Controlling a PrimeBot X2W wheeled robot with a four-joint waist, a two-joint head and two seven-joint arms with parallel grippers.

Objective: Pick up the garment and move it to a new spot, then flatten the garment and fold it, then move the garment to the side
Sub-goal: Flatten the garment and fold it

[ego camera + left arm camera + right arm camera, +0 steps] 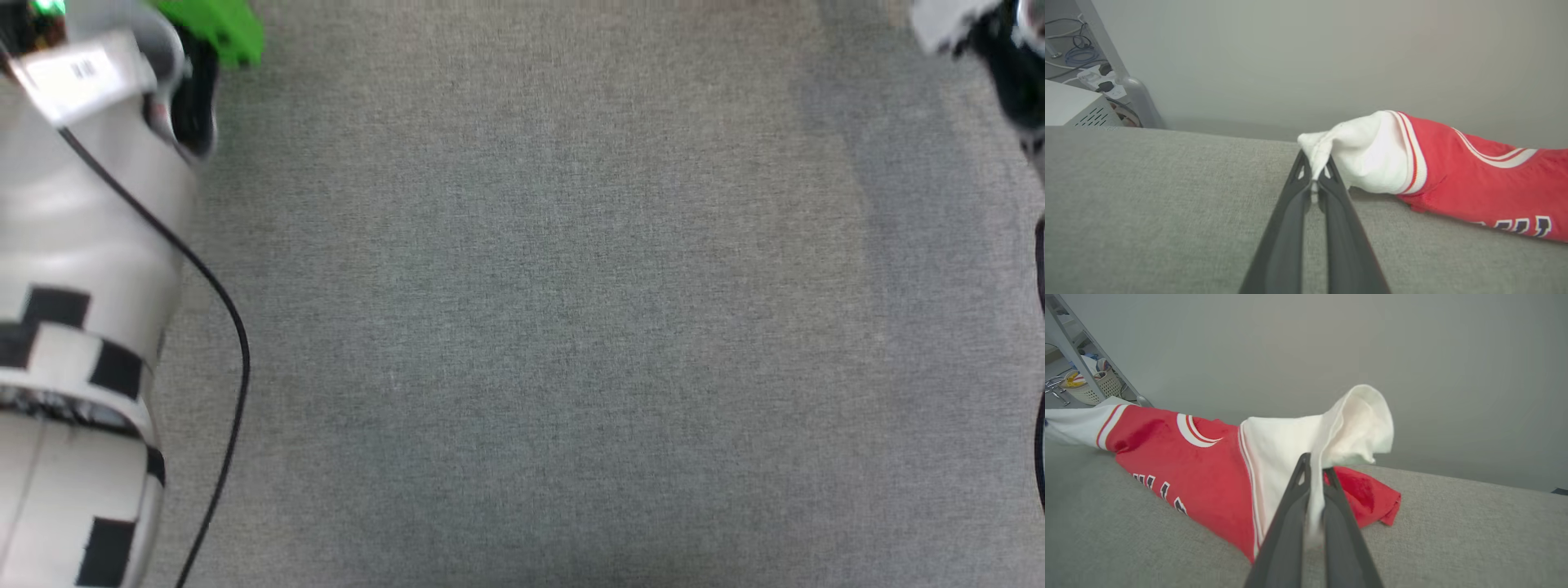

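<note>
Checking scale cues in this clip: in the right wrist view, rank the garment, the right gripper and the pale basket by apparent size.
1. garment, largest.
2. right gripper, enlarged by nearness to the lens.
3. pale basket, smallest, far off.

grey fabric surface (539,327) | plain grey backdrop (1331,53) (wall or floor?) | metal post (1141,104)

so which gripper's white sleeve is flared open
The right gripper's sleeve: it flares open above the pinch, while the left gripper's sleeve is bunched to a point.
</note>
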